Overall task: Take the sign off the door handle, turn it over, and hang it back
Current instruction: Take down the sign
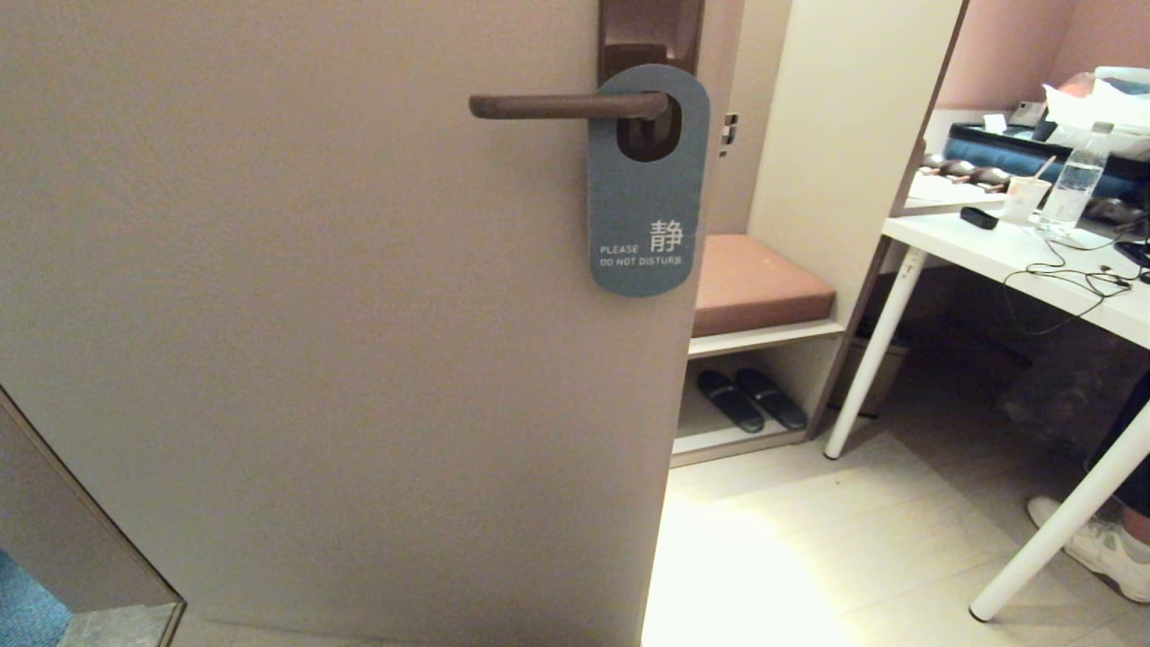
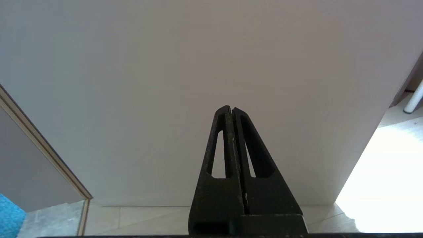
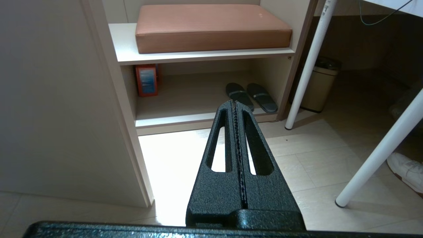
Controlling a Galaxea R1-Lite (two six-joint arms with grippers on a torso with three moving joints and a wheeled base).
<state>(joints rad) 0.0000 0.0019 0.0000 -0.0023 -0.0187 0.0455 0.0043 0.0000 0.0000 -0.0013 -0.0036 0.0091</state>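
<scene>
Nearest of all, the left gripper (image 2: 232,108) appears only in the left wrist view, its two black fingers pressed together with nothing between them, pointing at the bare lower face of the door (image 2: 211,82) and not touching it. The right gripper (image 3: 234,101) appears only in the right wrist view, its fingers likewise closed tight and empty, hanging above the pale floor beside the door's edge. Neither arm shows in the head view.

That head view alone shows the task's things. The door handle (image 1: 557,106) is one slim brown lever, level, on a dark plate at the door's upper right. The sign (image 1: 649,184) hangs on it through its big hole, close to the plate, blue side out — "PLEASE DO NOT DISTURB" in white with one large Chinese character.

Past the door's edge stands an open shelf unit (image 3: 198,56) with one brown cushion (image 3: 211,26) on top and two dark slippers (image 3: 251,96) side by side beneath. The right wrist view adds what the head view hides — one small red box (image 3: 146,80) at the door-side end of the lower shelf, and one bin (image 3: 319,84) beyond the unit.

Farther from the door, a white table (image 1: 997,247) carries one plastic bottle (image 1: 1075,180) and one paper cup (image 1: 1024,198). One white shoe (image 1: 1101,548) shows by a table leg.
</scene>
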